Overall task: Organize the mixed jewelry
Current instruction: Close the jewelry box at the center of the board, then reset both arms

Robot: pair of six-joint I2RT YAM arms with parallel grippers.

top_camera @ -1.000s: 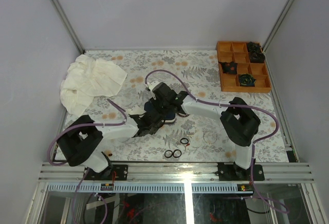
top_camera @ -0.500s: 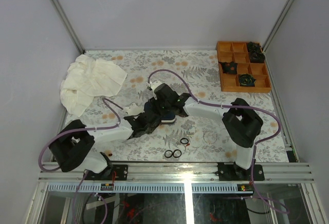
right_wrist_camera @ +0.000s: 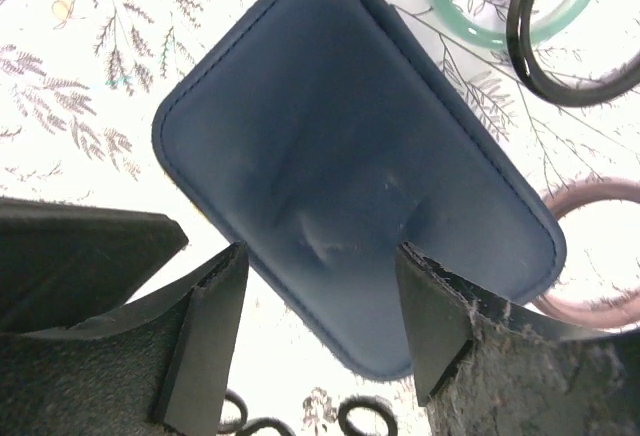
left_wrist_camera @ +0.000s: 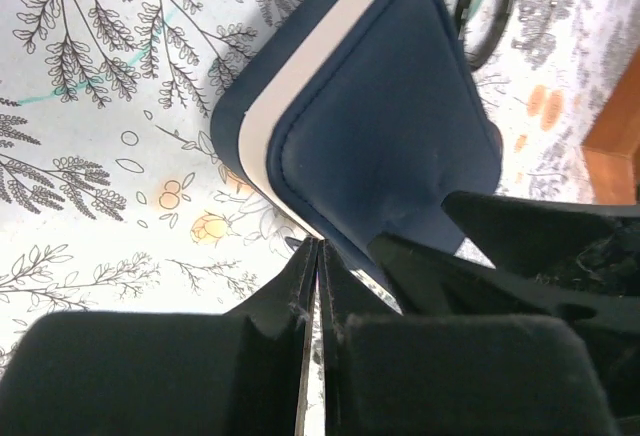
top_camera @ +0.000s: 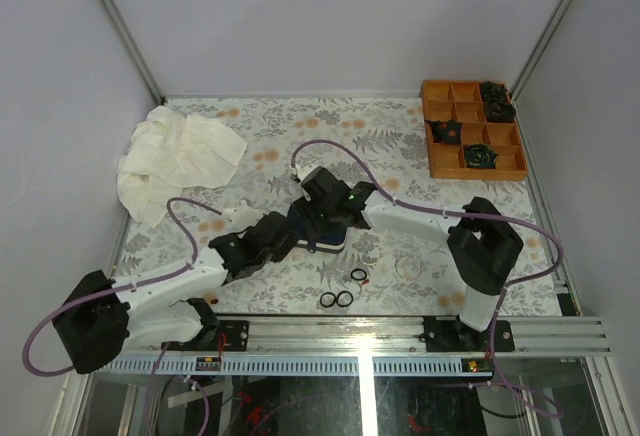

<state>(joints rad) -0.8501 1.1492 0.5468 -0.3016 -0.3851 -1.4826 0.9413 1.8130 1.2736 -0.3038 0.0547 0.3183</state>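
Meanwhile the left pincer (left_wrist_camera: 316, 256) has backed off the case (left_wrist_camera: 380, 136) — jaws together.

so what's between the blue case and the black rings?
Nothing, just bare flowered mat between the blue case and the black rings, per the top camera.
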